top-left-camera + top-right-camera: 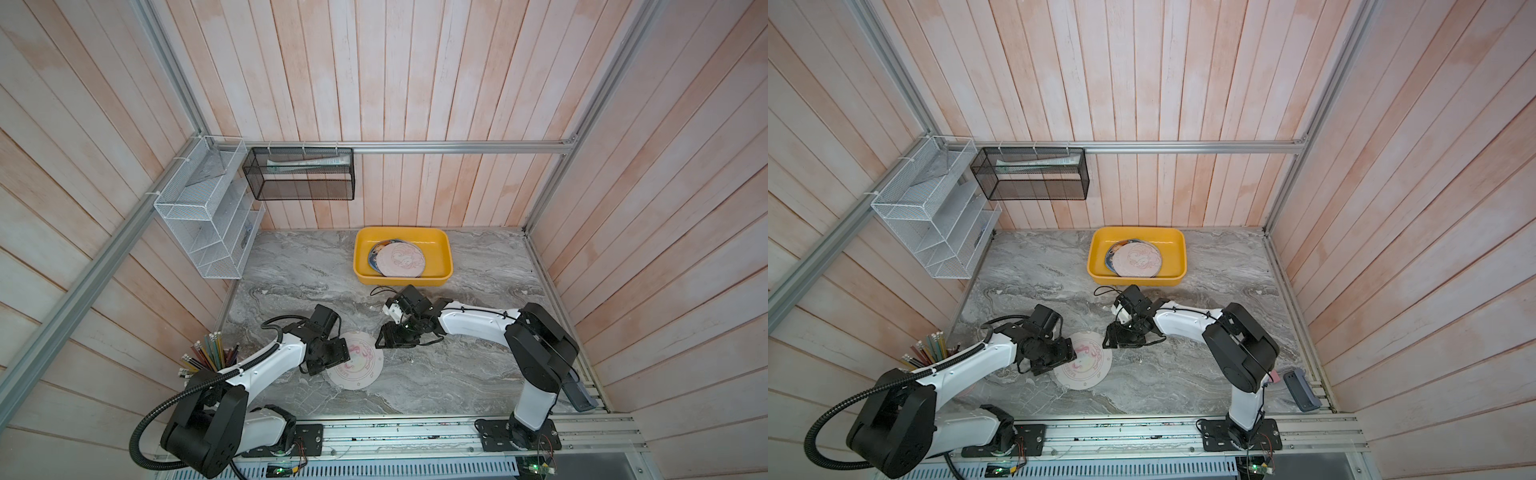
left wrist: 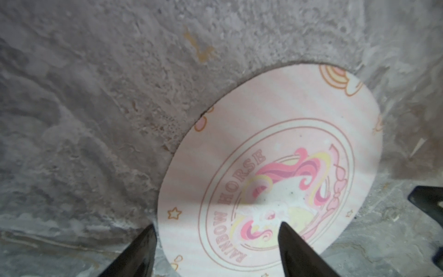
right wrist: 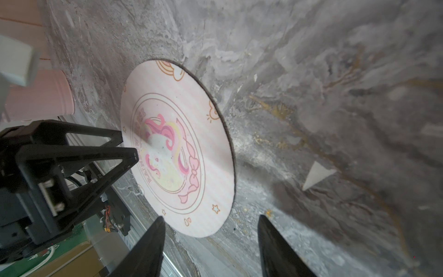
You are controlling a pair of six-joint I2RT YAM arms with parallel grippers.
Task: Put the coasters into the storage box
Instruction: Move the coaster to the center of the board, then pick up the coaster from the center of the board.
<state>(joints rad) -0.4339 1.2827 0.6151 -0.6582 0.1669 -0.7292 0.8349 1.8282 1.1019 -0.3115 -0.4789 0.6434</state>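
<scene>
One cream coaster [image 1: 362, 368] [image 1: 1089, 366] printed with a pink unicorn lies flat on the marble table near the front. My left gripper [image 1: 343, 351] [image 2: 217, 225] is open and straddles its left edge. One fingertip [image 2: 284, 226] is over the print and the other is just off the rim. My right gripper [image 1: 379, 344] [image 3: 211, 217] hangs open by the coaster's far right edge [image 3: 215, 223], holding nothing. The yellow storage box [image 1: 449, 257] [image 1: 1182, 257] stands at the back. In it a cream coaster [image 1: 401, 259] lies on a dark blue one [image 1: 374, 252].
A pencil cup [image 1: 212, 353] stands behind my left arm. A white wire rack [image 1: 208, 216] and a black mesh basket [image 1: 299, 174] hang on the walls at the back left. A grey device [image 1: 579, 395] lies at the front right. A small white scrap [image 3: 316, 175] is on the marble.
</scene>
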